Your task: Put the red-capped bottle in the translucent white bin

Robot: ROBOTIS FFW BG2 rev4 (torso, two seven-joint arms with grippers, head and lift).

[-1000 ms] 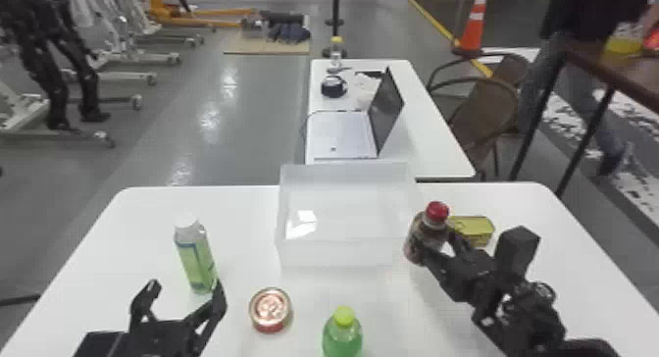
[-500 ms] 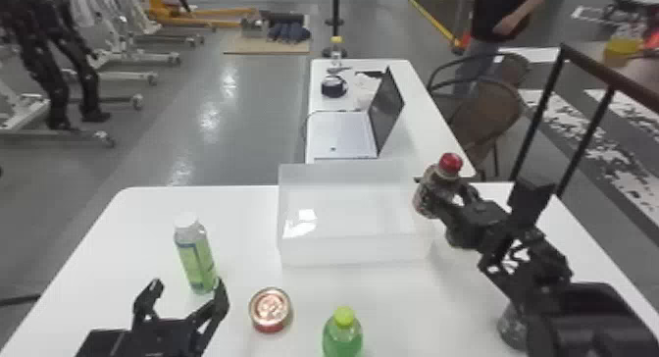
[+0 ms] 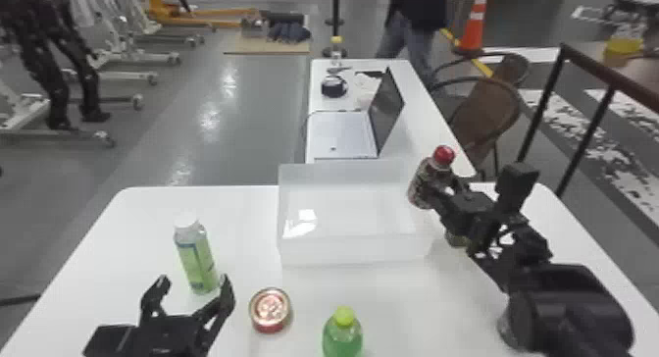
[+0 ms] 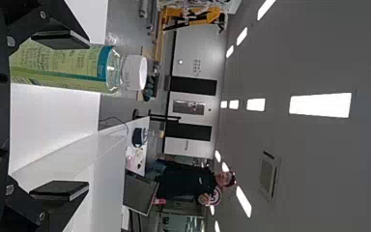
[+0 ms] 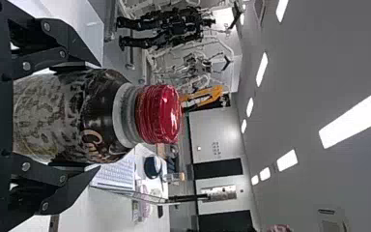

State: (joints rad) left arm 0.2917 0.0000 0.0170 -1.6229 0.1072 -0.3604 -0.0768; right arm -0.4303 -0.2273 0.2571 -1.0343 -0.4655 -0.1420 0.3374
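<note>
Your head view shows the translucent white bin (image 3: 353,251), your left gripper (image 3: 195,283) gaping wide, and your right gripper (image 3: 445,185) holding the red-capped bottle (image 3: 422,182), tilted, by the bin's right side. Your right wrist view shows jaws hugging its flanks.

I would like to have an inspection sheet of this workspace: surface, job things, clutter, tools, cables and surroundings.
Surface: white table, no spill seen on visible parts.
Job things: red-capped bottle held at the right side of the translucent white bin, which stands on the table.
Clutter: white-capped bottle, can, green bottle; another item, mostly hidden.
Tools: left tool open, near the white-capped bottle; right tool closed on the red-capped bottle.
Cables: thin cable beside the laptop.
Surroundings: second table, chairs, traffic cone.
</note>
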